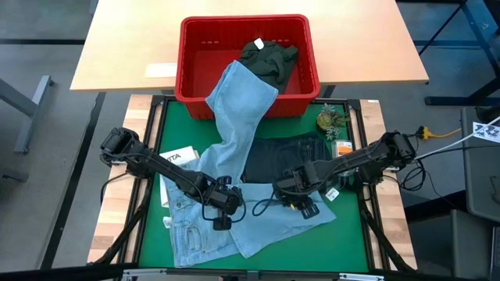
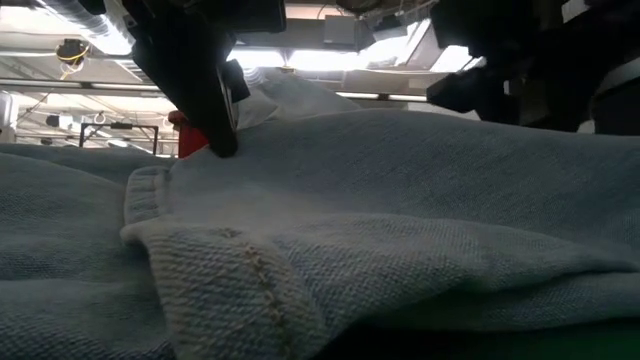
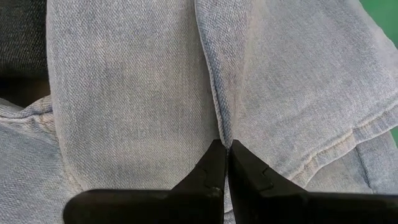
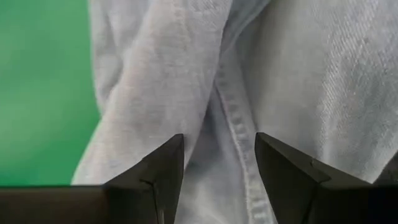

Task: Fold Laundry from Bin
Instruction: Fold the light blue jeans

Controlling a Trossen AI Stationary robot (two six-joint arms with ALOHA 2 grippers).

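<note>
Reaching inward from the table's left edge, left gripper (image 1: 222,212) low over the light blue jeans (image 1: 234,156), fingers (image 3: 214,171) pressed together with a seam of the denim running right up to the tips; whether any fabric is pinched between them cannot be told. Stretching in from the right edge, right gripper (image 1: 301,204) at the same height just beside it, fingers (image 4: 165,165) standing apart with a stitched fold of pale denim lying between them, not squeezed. Both dark arms angled toward the table's middle, wrists nearly meeting over the cloth.

Draped out of the red bin (image 1: 195,86) at the far side, one jeans leg hanging over the near rim and running down onto the green mat (image 1: 351,234); waistband and the other leg spread crumpled across the near half, reaching past the mat's left part. Lying under the denim near the right arm, dark navy jeans (image 1: 281,152), flat on the mat. Bunched in the bin's far right corner, a dark olive-green piece (image 1: 269,58). Seen from table height, rumpled denim filling the foreground, a ribbed seam in front.
</note>
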